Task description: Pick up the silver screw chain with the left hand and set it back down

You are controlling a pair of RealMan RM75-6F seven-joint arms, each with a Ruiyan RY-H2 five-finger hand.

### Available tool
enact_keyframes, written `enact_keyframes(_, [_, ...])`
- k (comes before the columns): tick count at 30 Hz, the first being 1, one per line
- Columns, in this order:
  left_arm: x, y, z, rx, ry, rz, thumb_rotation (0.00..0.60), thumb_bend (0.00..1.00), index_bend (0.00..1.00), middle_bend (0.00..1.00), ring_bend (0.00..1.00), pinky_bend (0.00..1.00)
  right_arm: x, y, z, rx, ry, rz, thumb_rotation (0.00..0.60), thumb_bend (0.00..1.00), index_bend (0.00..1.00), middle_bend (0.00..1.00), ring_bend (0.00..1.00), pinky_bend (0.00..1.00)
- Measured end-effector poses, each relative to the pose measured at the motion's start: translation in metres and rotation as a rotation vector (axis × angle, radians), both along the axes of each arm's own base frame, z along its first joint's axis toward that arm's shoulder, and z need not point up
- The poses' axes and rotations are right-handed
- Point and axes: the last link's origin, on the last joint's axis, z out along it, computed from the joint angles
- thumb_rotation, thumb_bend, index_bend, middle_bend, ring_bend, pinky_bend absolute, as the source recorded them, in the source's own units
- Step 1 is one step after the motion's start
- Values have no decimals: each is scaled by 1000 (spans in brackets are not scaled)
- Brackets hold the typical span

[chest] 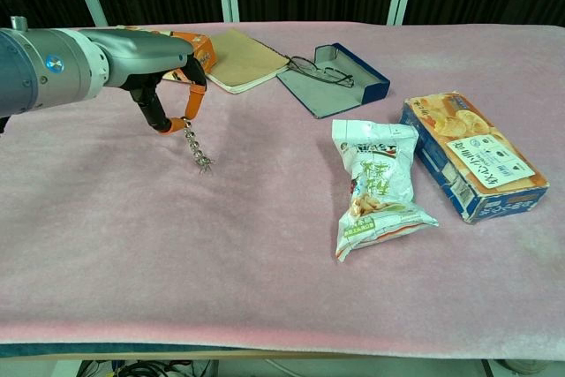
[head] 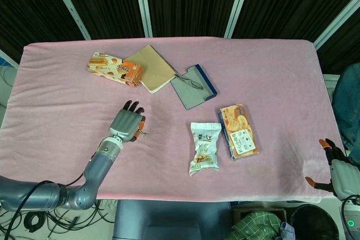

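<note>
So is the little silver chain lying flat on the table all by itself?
No, the left hand pinches the top of the chain, which hangs down toward the pink table.

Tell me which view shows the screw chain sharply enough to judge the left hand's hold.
Chest view: the silver screw chain hangs in focus below the left hand, evenly lit, no glare. Head view: the chain is a tiny glint beside the hand, too small to judge.
</note>
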Motion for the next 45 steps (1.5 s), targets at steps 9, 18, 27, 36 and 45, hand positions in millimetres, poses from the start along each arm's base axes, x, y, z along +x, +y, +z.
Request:
enact_keyframes(9, [-16, 1, 4, -3, 15, 33, 600, 492, 568, 195, 0, 0, 0, 0, 0, 2, 2, 0, 600, 88, 0, 0, 65, 177])
enact_keyframes(18, [-33, 1, 14, 2, 24, 67, 600, 493, 554, 193, 0, 0, 0, 0, 0, 1, 1, -1, 600, 87, 0, 0, 65, 177])
enact_keyframes(27, [-59, -5, 29, -1, 88, 99, 600, 483, 335, 135, 0, 0, 0, 0, 0, 2, 0, -2, 600, 91, 0, 0, 64, 177])
enact_keyframes(36, [-92, -21, 56, 13, 205, 141, 600, 441, 140, 100, 0, 0, 1, 0, 0, 1, -2, -5, 600, 90, 0, 0, 65, 177])
enact_keyframes(45, [-115, -40, 102, 204, 114, 139, 600, 379, 136, 85, 0, 0, 1, 0, 0, 0, 8, 2, 600, 91, 0, 0, 64, 176])
